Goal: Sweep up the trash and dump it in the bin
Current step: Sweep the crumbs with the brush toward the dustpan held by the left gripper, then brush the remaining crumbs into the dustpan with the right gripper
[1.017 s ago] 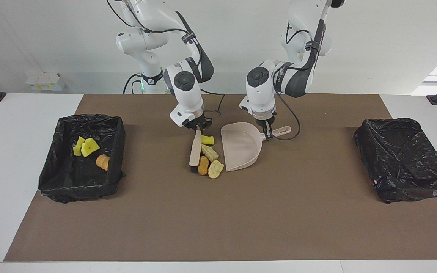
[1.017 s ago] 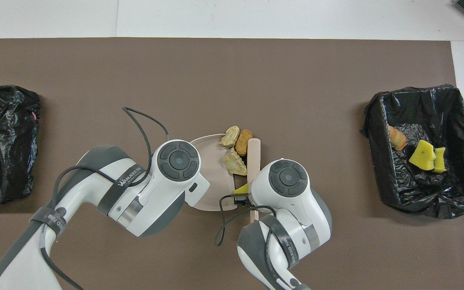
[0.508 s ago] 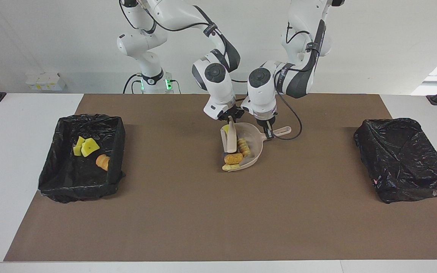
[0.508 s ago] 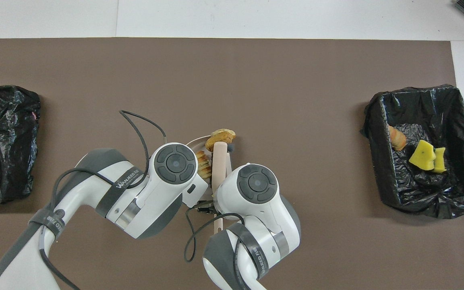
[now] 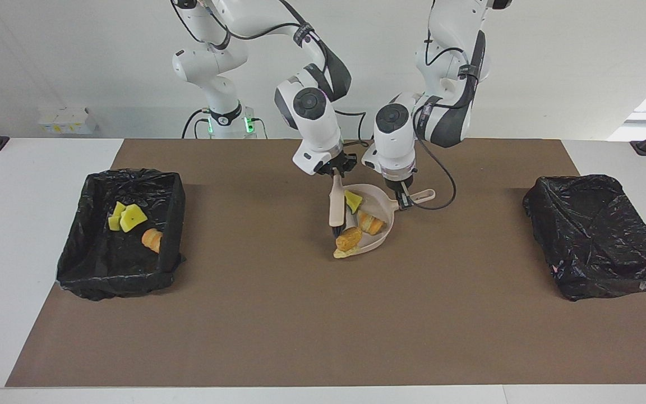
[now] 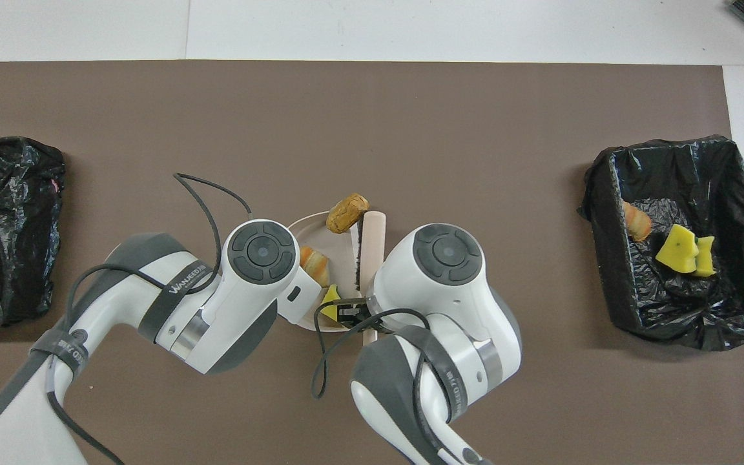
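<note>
Where the two arms meet at mid-worktop in the facing view, the right gripper (image 5: 335, 171) has its jaws clamped on the handle of a beige brush (image 5: 335, 203), which hangs down over the dustpan's open edge. The left gripper (image 5: 403, 199) has its jaws clamped on the handle of the beige dustpan (image 5: 383, 203). In the pan lie a yellow sponge piece (image 5: 353, 200) and an orange bread lump (image 5: 371, 223); a brown bread lump (image 5: 348, 238) sits at the pan's lip, with a pale scrap (image 5: 344, 253) just beside it. The bin (image 5: 92, 247) toward the right arm's end holds sponge pieces (image 5: 127, 217) and a bread lump (image 5: 152, 239). A second bin (image 5: 600, 235) stands toward the left arm's end.

In the overhead view, both wrists cover their grippers. The brush (image 6: 371, 242) lies along the dustpan (image 6: 340, 255) edge; the brown lump (image 6: 347, 212) rests at the lip, the orange lump (image 6: 314, 261) and sponge piece (image 6: 329, 305) inside.
</note>
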Action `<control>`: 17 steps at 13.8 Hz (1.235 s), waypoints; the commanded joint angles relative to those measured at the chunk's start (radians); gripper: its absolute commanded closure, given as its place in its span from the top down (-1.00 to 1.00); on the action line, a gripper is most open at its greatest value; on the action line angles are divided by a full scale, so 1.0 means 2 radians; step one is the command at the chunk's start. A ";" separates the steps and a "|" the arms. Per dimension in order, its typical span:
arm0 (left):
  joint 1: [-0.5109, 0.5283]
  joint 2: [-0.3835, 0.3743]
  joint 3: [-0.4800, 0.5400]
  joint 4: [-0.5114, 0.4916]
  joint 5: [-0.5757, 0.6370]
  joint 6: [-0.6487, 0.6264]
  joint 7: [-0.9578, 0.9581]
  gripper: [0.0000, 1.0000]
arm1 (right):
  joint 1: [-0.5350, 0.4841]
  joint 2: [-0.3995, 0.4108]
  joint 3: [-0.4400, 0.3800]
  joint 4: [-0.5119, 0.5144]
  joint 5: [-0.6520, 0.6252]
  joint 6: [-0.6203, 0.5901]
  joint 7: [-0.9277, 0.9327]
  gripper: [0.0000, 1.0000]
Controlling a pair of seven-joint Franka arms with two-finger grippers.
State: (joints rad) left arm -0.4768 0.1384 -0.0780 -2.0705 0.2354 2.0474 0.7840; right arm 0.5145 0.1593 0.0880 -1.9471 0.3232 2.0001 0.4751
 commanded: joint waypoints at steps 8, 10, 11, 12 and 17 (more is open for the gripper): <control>0.036 -0.011 0.002 -0.019 -0.002 0.011 -0.012 -1.00 | -0.069 0.029 0.005 0.038 -0.204 -0.088 -0.152 -1.00; 0.036 -0.011 0.003 -0.019 0.000 0.012 -0.012 -1.00 | -0.065 0.080 0.005 0.091 -0.201 -0.099 -0.152 -1.00; 0.036 -0.011 0.004 -0.019 0.000 0.013 -0.012 -1.00 | -0.062 0.093 0.005 0.101 -0.198 -0.103 -0.152 -1.00; 0.040 -0.010 0.004 -0.019 0.000 0.015 -0.013 -1.00 | -0.061 0.107 0.007 0.112 -0.198 -0.104 -0.151 -1.00; 0.042 -0.011 0.003 -0.019 0.000 0.012 -0.012 -1.00 | -0.027 0.119 0.010 0.118 -0.085 -0.100 -0.084 -1.00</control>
State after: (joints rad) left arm -0.4008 0.1382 -0.0748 -2.0732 0.2336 2.0474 0.7715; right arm 0.4477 0.3958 0.1011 -1.7359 0.0866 1.8375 0.2402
